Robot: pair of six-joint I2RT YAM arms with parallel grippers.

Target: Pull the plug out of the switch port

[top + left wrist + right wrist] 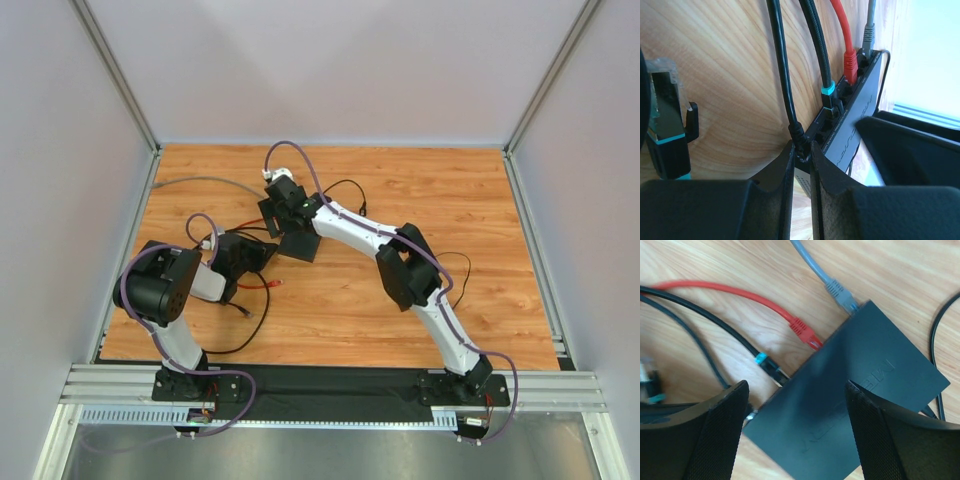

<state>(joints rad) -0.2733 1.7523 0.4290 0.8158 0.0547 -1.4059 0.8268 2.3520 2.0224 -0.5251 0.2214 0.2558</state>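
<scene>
wood-grain table (400, 300) carrying a switch (850, 405)
the flat black switch lies on the wood; a grey cable (812, 262), a red cable (840, 25) and black cables (781, 65) trail from its edge.

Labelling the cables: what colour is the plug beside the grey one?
It's a red plug, clearest in the right wrist view.

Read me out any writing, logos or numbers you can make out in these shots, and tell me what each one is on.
Top of the switch: a raised logo, dark on dark and partly in shadow; not legible.
Port edge of the switch, left wrist view: a row of tiny white print; too small to read.
Nothing else shows any text.
</scene>
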